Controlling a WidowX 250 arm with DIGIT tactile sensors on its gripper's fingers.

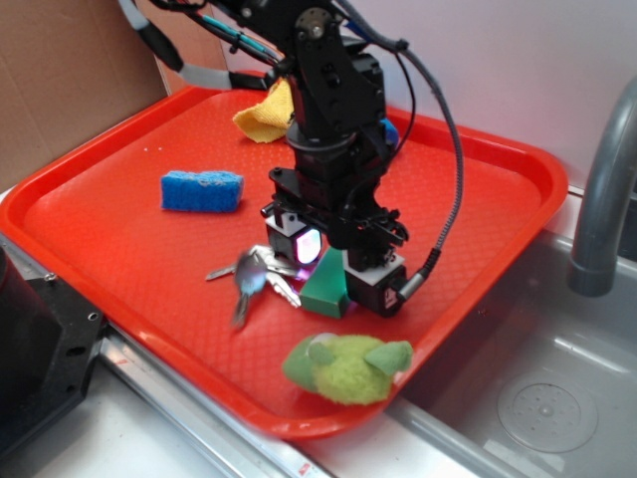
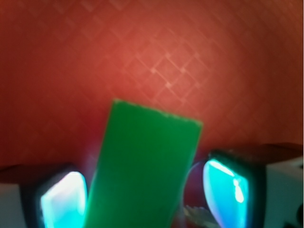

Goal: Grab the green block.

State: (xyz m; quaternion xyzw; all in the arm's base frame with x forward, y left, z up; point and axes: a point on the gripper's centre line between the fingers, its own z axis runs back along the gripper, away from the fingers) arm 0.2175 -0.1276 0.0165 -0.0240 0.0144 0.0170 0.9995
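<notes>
The red tray (image 1: 478, 169) carries everything, and the gripper (image 1: 333, 269) stands low over its middle. Its glowing pads (image 2: 64, 202) are spread to either side of the green block (image 2: 142, 166), with gaps showing, beside the metal keys (image 1: 249, 279).

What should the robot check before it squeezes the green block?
1. Green block sits between the end effector fingers: ok.
2. Fingers apart, a gap showing on the right of the block: ok.
3. Block lined up straight with the fingers: not ok, it looks tilted.
4. Keys away from the fingers: cannot tell, they lie very near.
5. Plush toy and blue sponge out of the way: ok.
6. Block resting flat on the red tray: ok.
</notes>
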